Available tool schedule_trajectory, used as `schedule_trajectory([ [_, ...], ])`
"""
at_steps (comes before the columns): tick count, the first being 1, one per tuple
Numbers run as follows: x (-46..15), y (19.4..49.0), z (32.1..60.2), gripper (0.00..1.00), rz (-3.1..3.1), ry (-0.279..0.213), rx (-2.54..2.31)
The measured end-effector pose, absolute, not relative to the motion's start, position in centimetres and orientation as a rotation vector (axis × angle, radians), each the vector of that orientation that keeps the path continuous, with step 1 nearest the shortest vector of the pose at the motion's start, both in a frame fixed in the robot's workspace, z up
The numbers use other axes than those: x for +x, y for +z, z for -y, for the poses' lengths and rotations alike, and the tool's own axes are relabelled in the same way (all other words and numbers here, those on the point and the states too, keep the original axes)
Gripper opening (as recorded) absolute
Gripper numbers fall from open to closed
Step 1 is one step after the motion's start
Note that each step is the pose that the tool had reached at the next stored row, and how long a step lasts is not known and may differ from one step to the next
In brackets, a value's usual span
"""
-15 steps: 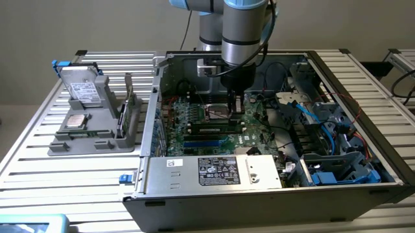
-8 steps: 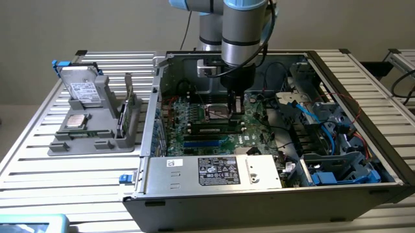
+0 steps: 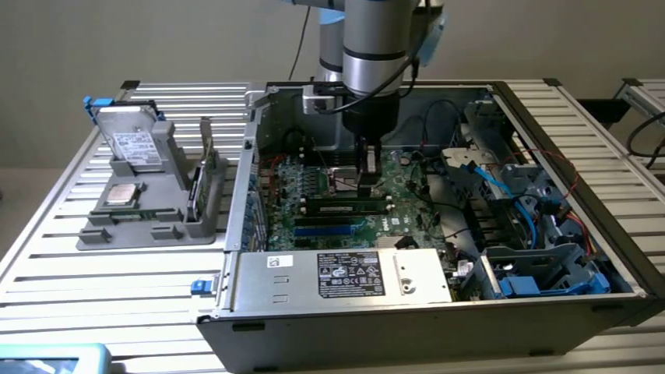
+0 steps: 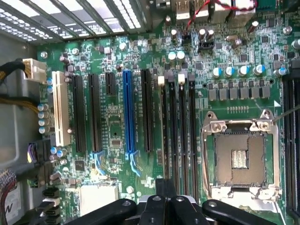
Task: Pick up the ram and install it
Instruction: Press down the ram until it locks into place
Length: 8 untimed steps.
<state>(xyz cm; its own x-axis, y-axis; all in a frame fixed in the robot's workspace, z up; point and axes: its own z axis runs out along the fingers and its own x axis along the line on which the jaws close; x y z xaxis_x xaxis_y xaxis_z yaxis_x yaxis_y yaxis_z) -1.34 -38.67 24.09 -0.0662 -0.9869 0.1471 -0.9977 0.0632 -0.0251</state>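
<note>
Claw hangs low inside PC case, just over motherboard; ram sits seated in slot directly beneath. Claw shut, holding nothing.

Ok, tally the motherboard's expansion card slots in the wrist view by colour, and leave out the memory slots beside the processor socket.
White slot: 1
Blue slot: 1
Black slots: 4, one of them short
Total: 6
</note>
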Motion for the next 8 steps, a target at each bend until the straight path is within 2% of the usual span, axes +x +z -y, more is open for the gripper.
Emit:
schedule_trajectory([
  [8,-4.4,23.9,38.7,0.11,2.225,0.187,2.084],
])
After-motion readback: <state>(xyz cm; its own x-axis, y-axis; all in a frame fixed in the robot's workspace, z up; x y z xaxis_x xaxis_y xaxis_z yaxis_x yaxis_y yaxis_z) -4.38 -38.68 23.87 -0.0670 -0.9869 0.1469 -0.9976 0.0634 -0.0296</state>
